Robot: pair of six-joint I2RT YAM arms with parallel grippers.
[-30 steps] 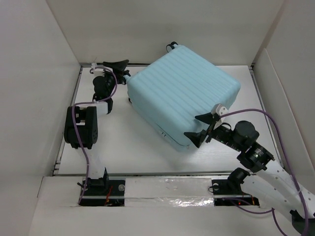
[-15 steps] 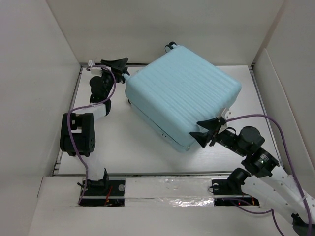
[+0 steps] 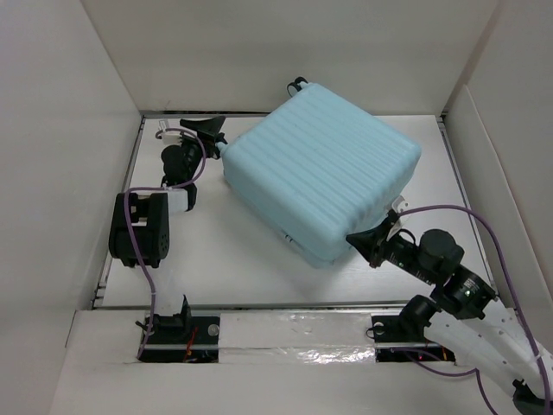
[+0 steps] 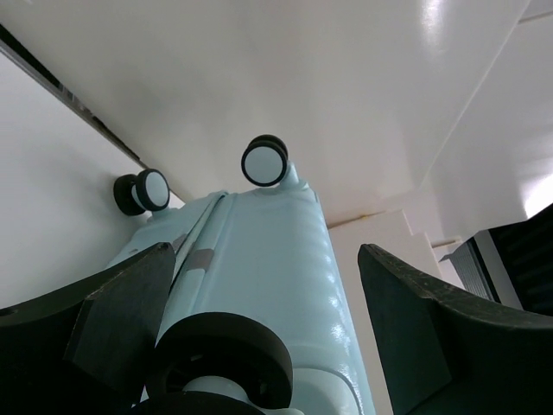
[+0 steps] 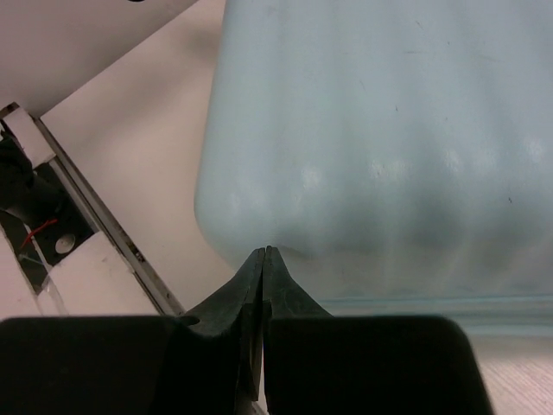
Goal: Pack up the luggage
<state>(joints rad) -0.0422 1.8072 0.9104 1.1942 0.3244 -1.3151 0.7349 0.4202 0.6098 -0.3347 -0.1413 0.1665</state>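
The luggage (image 3: 324,169), a pale aqua ribbed hard-shell suitcase, lies closed and flat, turned diagonally on the white table. My left gripper (image 3: 212,137) is open at its far-left corner. In the left wrist view the fingers straddle the luggage's edge (image 4: 268,277), with a black-and-white wheel (image 4: 220,354) close between them and two more wheels (image 4: 263,162) further off. My right gripper (image 3: 352,238) is shut with nothing in it. Its tips (image 5: 263,252) sit at the rounded near-right corner of the luggage (image 5: 389,130); actual contact is unclear.
White walls close in the table on the left (image 3: 60,173), back (image 3: 285,43) and right (image 3: 510,173). A taped rail (image 3: 294,333) carrying both arm bases runs along the near edge. Purple cables loop off both arms. Bare table (image 3: 225,251) shows near-left of the luggage.
My right gripper went from wide open to shut and dropped toward the luggage's near corner. The left arm shifted a little, jaws unchanged.
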